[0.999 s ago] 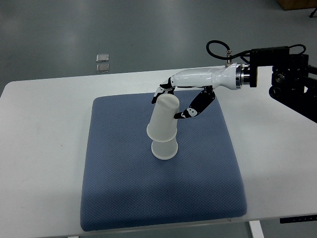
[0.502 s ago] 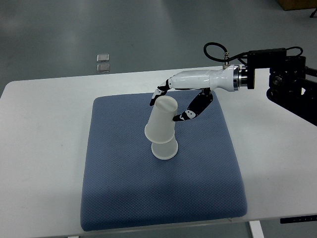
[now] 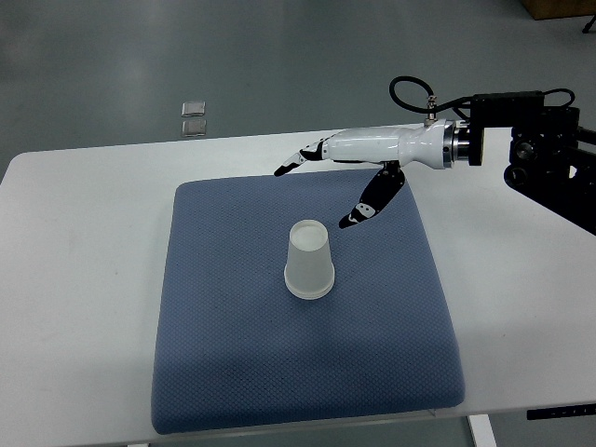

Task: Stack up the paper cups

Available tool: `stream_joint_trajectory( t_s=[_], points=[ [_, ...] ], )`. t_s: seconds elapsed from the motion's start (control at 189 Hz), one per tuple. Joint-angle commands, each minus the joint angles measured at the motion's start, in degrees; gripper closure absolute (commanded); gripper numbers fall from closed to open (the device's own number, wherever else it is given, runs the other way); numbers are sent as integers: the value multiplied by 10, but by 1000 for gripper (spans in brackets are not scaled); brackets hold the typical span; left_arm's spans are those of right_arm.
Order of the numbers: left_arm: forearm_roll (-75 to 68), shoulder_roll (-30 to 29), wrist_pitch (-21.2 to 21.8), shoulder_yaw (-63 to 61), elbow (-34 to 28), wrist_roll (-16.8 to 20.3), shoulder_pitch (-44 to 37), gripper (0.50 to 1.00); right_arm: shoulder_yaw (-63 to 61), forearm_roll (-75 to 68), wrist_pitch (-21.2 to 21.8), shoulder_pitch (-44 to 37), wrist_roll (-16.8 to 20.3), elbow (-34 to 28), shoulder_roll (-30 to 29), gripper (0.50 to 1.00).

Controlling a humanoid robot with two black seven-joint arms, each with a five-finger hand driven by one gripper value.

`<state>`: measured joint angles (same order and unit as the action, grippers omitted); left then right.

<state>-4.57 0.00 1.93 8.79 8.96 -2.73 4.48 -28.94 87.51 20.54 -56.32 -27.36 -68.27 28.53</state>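
Note:
Two white paper cups (image 3: 308, 260) stand upside down, one nested over the other, in the middle of the blue pad (image 3: 223, 354). The stack is upright. My right hand (image 3: 321, 183) is above and to the right of the stack, a little beyond it, apart from it. Its fingers are spread open and it holds nothing. The right arm comes in from the right edge. The left arm is out of view.
The blue pad lies on a white table (image 3: 74, 270). The arm's black mount (image 3: 549, 158) is at the right edge. Two small square plates (image 3: 194, 118) lie on the floor beyond the table.
The right hand has let go of the upper cup and stayed nearly in place. The upper cup, tilted before, has dropped down straight over the lower one.

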Motion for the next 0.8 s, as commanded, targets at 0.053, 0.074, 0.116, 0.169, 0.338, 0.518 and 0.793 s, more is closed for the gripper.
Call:
stream_joint_trajectory(
  t_s=[0.053,0.074,0.116,0.169,0.338,0.518,0.793],
  points=[
    [0,0,0,0,0,0,0,500,-2,-124,-61,35,46,39,-3,607],
    [0,0,0,0,0,0,0,500,-2,-148,-69,40,53,44,-4,607],
    [0,0,0,0,0,0,0,500,-2,-199,-85,49,66,52,-5,607],
    [0,0,0,0,0,0,0,500,-3,-248,-103,59,79,59,-7,607],
    [0,0,0,0,0,0,0,500,-4,-379,-194,92,118,102,-29,607],
    [0,0,0,0,0,0,0,500,-6,-440,-257,109,139,150,-55,607],
    [0,0,0,0,0,0,0,500,-6,-546,-271,125,145,178,-69,603]
  ],
)
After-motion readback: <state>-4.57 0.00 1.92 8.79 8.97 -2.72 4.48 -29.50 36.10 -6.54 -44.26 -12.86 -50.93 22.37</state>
